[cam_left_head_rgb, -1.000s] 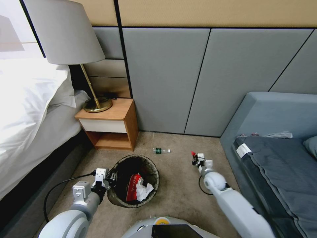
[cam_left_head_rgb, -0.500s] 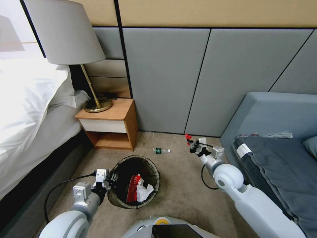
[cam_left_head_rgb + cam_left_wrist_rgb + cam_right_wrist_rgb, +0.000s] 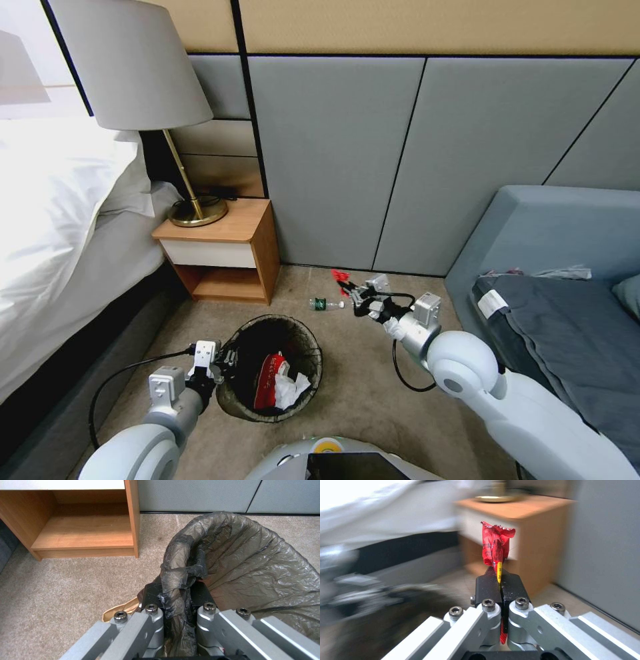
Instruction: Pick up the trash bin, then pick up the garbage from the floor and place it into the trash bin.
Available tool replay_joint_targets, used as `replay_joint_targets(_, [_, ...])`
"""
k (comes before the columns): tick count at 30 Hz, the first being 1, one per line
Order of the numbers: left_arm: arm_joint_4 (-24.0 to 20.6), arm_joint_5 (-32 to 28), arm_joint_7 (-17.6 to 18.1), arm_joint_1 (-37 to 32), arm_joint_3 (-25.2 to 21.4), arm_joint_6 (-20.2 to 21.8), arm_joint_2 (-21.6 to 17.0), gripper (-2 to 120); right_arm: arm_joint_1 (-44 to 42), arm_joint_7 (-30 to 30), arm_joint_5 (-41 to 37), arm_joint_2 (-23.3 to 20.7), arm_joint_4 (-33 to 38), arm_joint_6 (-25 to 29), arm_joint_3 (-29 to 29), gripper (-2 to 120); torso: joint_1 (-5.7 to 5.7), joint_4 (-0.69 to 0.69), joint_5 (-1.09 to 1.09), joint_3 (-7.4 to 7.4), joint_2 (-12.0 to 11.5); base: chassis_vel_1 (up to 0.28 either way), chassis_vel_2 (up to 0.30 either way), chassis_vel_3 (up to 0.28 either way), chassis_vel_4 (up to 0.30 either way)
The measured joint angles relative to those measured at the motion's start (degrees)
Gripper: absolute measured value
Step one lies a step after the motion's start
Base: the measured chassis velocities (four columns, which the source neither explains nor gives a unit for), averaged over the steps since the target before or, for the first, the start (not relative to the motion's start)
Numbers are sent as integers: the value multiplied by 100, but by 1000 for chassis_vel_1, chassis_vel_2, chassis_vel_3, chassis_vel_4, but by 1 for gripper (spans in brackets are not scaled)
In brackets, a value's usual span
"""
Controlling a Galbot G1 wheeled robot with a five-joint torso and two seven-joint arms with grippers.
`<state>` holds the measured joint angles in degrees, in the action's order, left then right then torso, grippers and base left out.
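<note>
The trash bin (image 3: 312, 350) with its dark liner hangs low over the carpet in the head view. My left gripper (image 3: 222, 360) is shut on its near-left rim. In the left wrist view the fingertips (image 3: 200, 592) pinch the folded liner edge (image 3: 181, 562). Inside the bin lie a red-and-white wrapper (image 3: 269, 375) and white paper (image 3: 291, 387). My right gripper (image 3: 351, 292) hovers past the bin, shut on a crumpled red wrapper (image 3: 341, 275). In the right wrist view that wrapper (image 3: 496, 546) sticks up from the closed gripper (image 3: 499, 578). A small green-labelled bottle (image 3: 326, 305) lies on the floor beside it.
A wooden nightstand (image 3: 230, 257) with a brass lamp (image 3: 193, 212) stands at the back left, next to the white bed (image 3: 60, 220). A grey sofa (image 3: 553, 267) fills the right side. Grey wall panels (image 3: 333, 160) close the back. Carpet lies open between bin and sofa.
My right arm has swung left and away from me, carrying the red wrapper from the floor near the sofa to just above the bottle. The left gripper and bin have stayed put.
</note>
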<state>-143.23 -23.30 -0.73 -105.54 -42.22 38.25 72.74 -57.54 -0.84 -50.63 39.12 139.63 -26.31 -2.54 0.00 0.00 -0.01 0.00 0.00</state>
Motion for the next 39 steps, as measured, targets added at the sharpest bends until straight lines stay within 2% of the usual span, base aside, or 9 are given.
replay_joint_targets(5, [0,23,-10,12,33,3,9,6,289,690,108,-62,55,-79,315,0,0,0,0,0,0,0,0,0,0])
replay_joint_targets(14, [0,42,-13,15,24,4,-30,6,683,1039,303,150,-91,-189,961,0,0,1,1,0,0,0,0,0,0])
replay_joint_targets(24, [0,144,-84,34,43,6,22,6,884,1041,454,243,-163,-284,1511,0,0,0,0,0,0,0,0,0,0])
replay_joint_targets(30, [0,151,-92,56,52,11,26,6,1132,770,554,458,-351,-399,1910,0,0,0,0,0,0,0,0,0,0])
replay_joint_targets(39, [0,154,-100,55,56,17,17,6,1269,634,562,519,-396,-484,2155,3,0,0,1,0,0,0,0,0,0])
